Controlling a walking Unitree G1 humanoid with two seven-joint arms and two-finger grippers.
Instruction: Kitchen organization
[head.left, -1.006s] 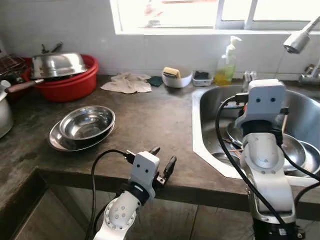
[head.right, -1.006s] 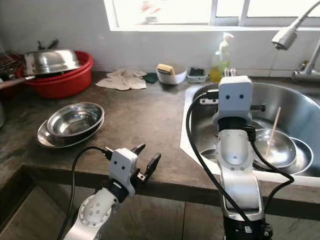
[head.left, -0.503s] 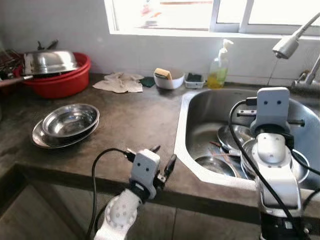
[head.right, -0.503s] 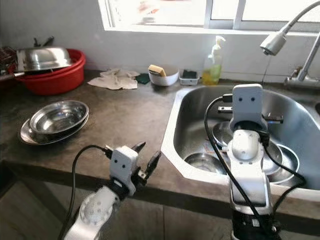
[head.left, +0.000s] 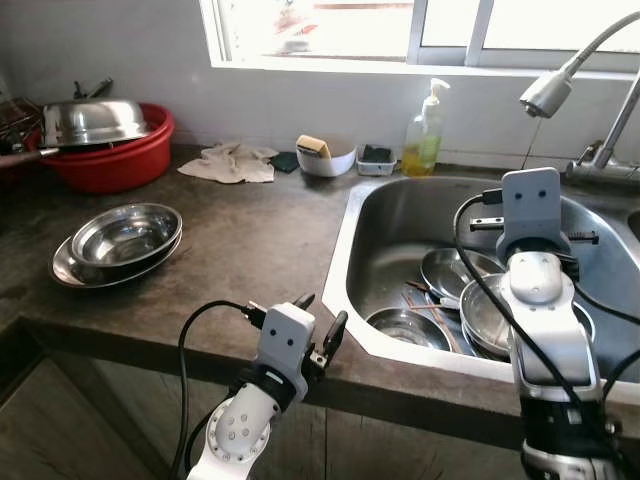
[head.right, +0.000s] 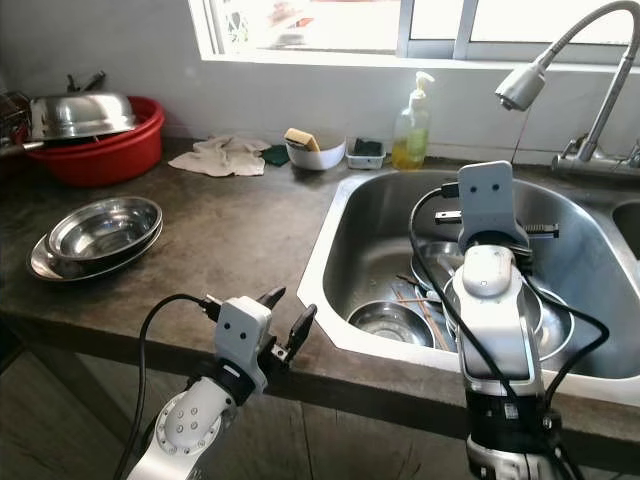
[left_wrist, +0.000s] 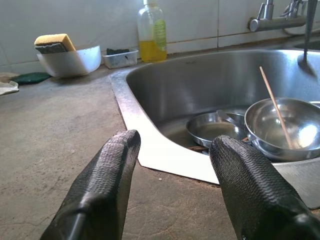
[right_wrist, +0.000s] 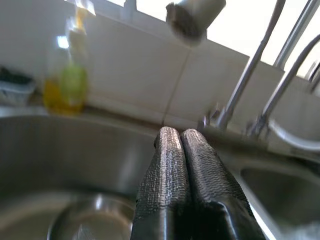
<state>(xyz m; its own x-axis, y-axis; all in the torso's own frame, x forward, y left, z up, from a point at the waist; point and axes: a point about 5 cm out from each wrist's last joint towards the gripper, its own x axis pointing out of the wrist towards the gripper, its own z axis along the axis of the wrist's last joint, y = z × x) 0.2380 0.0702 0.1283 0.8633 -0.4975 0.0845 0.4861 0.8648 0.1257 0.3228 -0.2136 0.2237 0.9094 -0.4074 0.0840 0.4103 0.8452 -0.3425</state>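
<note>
A steel sink (head.left: 345, 250) is set into the dark counter and holds several steel bowls (head.left: 405, 328) and loose chopsticks (head.left: 428, 303). One chopstick (left_wrist: 274, 105) leans in a large bowl (left_wrist: 285, 132). My right arm (head.left: 530, 215) reaches over the sink above the bowls. Its gripper (right_wrist: 177, 134) is shut with nothing in it and points toward the back wall under the tap. My left gripper (head.left: 322, 312) is open and empty, at the counter's front edge just left of the sink's corner. Two stacked steel bowls (head.left: 120, 238) rest on the counter at the left.
A red basin (head.left: 115, 165) with a steel lid on it stands at the back left. Along the back wall lie a cloth (head.left: 230, 163), a white bowl with a sponge (head.left: 325, 158), a small tray (head.left: 377, 157) and a soap bottle (head.left: 423, 125). The tap's spray head (head.left: 545, 93) hangs over the sink.
The camera has swung to the right, so the whole scene has shifted left and more of the sink shows. Both grippers keep their state; the right arm stays over the sink.
</note>
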